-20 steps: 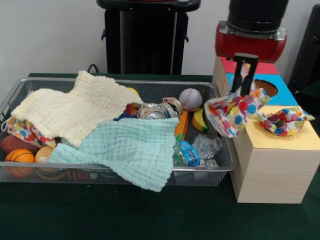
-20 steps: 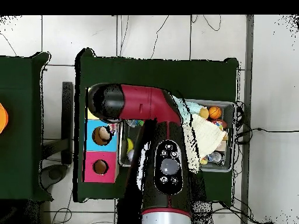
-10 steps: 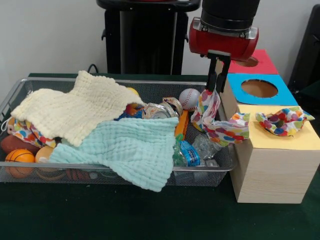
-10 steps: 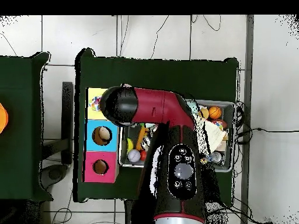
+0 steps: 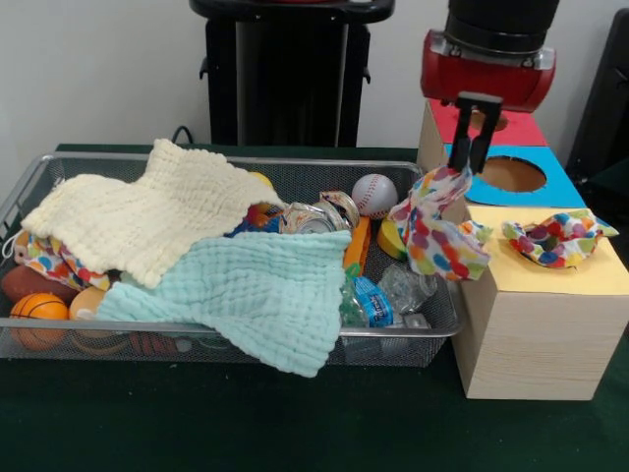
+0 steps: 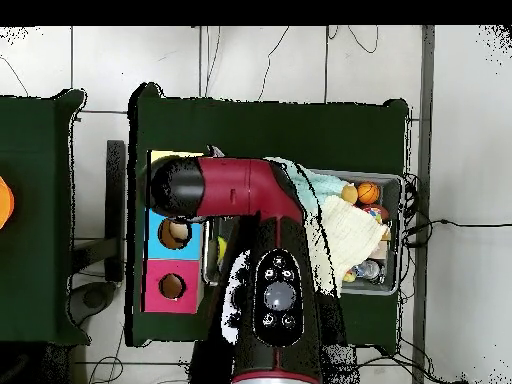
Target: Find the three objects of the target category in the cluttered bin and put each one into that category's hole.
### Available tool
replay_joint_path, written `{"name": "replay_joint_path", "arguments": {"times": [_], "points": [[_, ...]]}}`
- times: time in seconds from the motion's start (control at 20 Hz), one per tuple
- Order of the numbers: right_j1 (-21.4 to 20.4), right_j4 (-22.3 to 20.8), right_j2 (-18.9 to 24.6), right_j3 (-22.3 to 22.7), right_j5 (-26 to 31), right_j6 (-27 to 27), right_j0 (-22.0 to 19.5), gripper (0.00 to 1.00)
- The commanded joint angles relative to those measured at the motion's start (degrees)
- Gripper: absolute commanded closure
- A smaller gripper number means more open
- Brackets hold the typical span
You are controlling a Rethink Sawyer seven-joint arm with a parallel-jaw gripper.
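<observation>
My gripper (image 5: 468, 147) is shut on a colourful polka-dot cloth (image 5: 437, 234). The cloth hangs from the fingertips at the near left edge of the wooden box (image 5: 536, 339), draped partly over the yellow top and partly over the bin's right end. A second polka-dot cloth (image 5: 556, 237) lies crumpled on the yellow section. Behind it are the blue section with its round hole (image 5: 511, 174) and the red section (image 5: 521, 130). In the overhead view the arm (image 6: 245, 190) hides the gripper and the yellow section; the blue hole (image 6: 174, 232) and the red hole (image 6: 172, 286) show.
The wire bin (image 5: 59, 162) holds a cream cloth (image 5: 147, 216), a mint cloth (image 5: 256, 290), a baseball (image 5: 374, 194), crushed cans (image 5: 313, 218), a plastic bottle (image 5: 378, 300), a small basketball (image 5: 39, 310) and another dotted cloth (image 5: 39, 258) at its left end.
Half a second ago the gripper was further left over the bin's right end; it has moved right, back to the box's edge, carrying the dotted cloth with it.
</observation>
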Motion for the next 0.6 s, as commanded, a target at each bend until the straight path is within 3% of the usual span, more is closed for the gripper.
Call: {"name": "replay_joint_path", "arguments": {"times": [0.05,0.25,0.6], "points": [[-4.4,1.4,2.9,3.3,11.3,4.0,1.2,1.0],[-7.8,2.1,2.1,2.5,16.8,4.0,1.6,1.0],[-8.0,2.6,2.8,2.6,15.1,3.8,0.8,1.0]]}}
